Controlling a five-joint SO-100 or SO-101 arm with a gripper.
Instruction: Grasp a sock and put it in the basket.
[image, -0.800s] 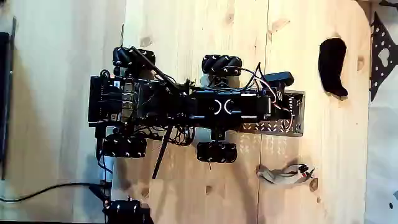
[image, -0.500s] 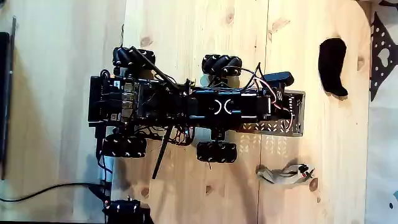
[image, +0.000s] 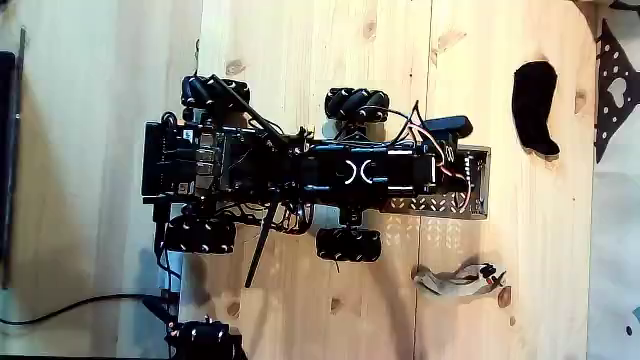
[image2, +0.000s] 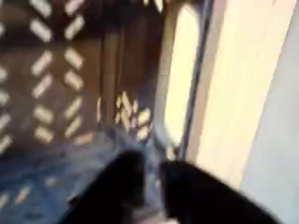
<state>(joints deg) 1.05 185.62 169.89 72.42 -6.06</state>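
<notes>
The black sock (image: 536, 108) lies curved on the wooden table at the upper right of the fixed view, apart from the robot. The basket (image: 478, 192), a silver perforated tray, sits at the right end of the black wheeled robot. My arm (image: 360, 170) lies folded along the robot's body, its end over the basket. In the blurred wrist view my gripper (image2: 151, 182) hangs well above the perforated basket floor (image2: 56, 103). Its two dark fingers (image2: 192, 191) stand a narrow gap apart with nothing between them.
A pale beige sock (image: 458, 279) with red and dark bits lies on the table below the basket. The robot's wheels (image: 349, 243) stick out on both sides. A white cloth with a black, white-dotted print (image: 612, 85) lies at the right edge, and cables (image: 70, 305) run at the lower left.
</notes>
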